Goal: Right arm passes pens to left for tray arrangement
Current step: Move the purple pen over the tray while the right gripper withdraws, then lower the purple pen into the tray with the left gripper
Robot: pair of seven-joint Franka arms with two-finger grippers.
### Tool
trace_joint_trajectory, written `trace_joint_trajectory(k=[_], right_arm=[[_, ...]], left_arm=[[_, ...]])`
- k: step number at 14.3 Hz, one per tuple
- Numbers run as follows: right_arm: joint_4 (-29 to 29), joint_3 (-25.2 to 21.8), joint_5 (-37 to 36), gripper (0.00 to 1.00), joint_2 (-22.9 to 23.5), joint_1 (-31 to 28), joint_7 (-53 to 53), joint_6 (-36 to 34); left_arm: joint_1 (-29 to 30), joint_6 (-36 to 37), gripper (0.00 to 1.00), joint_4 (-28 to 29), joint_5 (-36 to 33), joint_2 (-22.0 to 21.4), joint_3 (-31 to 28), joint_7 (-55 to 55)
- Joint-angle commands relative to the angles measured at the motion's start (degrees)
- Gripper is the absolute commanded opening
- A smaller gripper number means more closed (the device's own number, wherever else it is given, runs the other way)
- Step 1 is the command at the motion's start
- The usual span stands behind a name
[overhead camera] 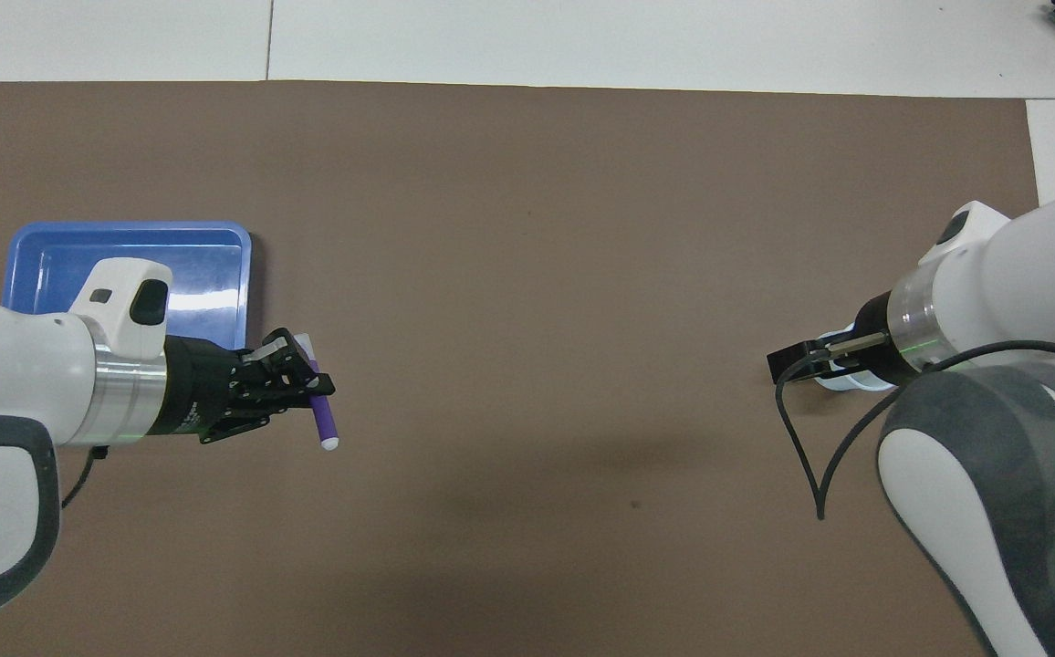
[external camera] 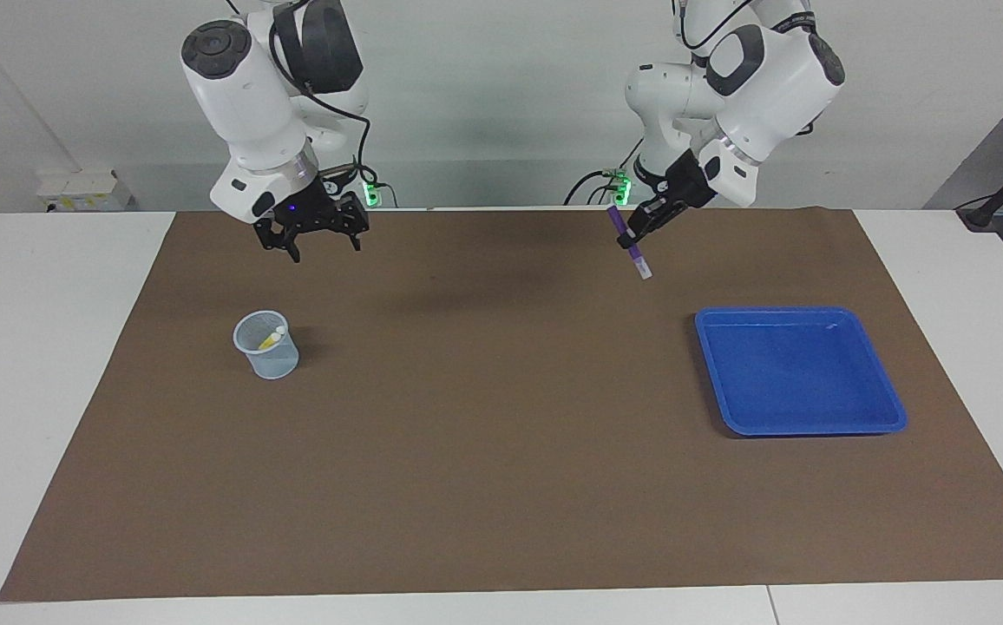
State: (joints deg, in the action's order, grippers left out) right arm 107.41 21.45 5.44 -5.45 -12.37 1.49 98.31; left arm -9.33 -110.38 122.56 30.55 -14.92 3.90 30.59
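The purple pen (external camera: 629,242) (overhead camera: 323,418) hangs tilted in the air, with my left gripper (external camera: 636,234) (overhead camera: 307,391) shut on its middle. That gripper is over the brown mat, just off the corner of the blue tray (external camera: 888,408) (overhead camera: 26,274). The tray has nothing in it. My right gripper (external camera: 325,247) (overhead camera: 797,363) is open and holds nothing, raised over the mat by the clear plastic cup (external camera: 266,347). A yellow pen (external camera: 272,338) stands in that cup. In the overhead view the right wrist hides most of the cup (overhead camera: 842,384).
A brown mat (external camera: 501,451) covers most of the white table (external camera: 42,365). A black cable (overhead camera: 806,465) loops down from the right wrist. Nothing else stands on the mat between cup and tray.
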Motion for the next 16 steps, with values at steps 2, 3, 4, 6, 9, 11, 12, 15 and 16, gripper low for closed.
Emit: trace_joint_trajectory(k=[2,3,4,6,9,11,12,15,16], right_arm=[[0.35,0.79,-3.05,1.00,-0.79,-2.22,4.48,0.03],[0.52,0.79,-4.02,1.00,-0.79,-2.22,5.18,1.43],[1.04,0.79,-4.64,1.00,-0.88,-2.22,5.80,2.40],[1.05,0.70,-5.17,1.00,-1.05,-2.83,8.95,1.28],[1.14,0.79,-5.79,1.00,-1.05,-2.84,11.42,1.44],[1.05,0.88,-5.88,1.00,-1.05,-2.83,12.74,2.32],[1.83,0.88,-5.97,1.00,-1.05,-2.92,13.36,4.58],[6.39,0.88,-5.97,1.00,-0.79,-4.76,14.15,12.32],[7.71,0.79,-5.97,1.00,-0.62,-4.86,14.24,14.34]], left_arm=[[4.93,4.39,0.00,-1.18,-7.76,-0.20,0.41,-12.02],[5.54,4.39,0.00,-1.18,-9.70,-0.11,0.41,-14.74],[6.42,4.30,0.00,-1.18,-11.28,0.07,0.41,-17.64],[7.65,3.60,0.00,-1.18,-14.79,1.11,0.41,-23.36],[9.75,2.72,0.00,-2.14,-19.02,4.19,0.41,-30.22],[10.38,1.58,0.00,-2.67,-21.30,6.38,0.41,-33.30],[10.38,0.71,0.00,-2.67,-22.01,7.35,0.41,-33.66],[10.73,-2.28,0.00,-2.67,-23.42,9.90,0.41,-33.84],[10.82,-3.42,0.00,-2.67,-23.77,11.04,0.41,-33.93]])
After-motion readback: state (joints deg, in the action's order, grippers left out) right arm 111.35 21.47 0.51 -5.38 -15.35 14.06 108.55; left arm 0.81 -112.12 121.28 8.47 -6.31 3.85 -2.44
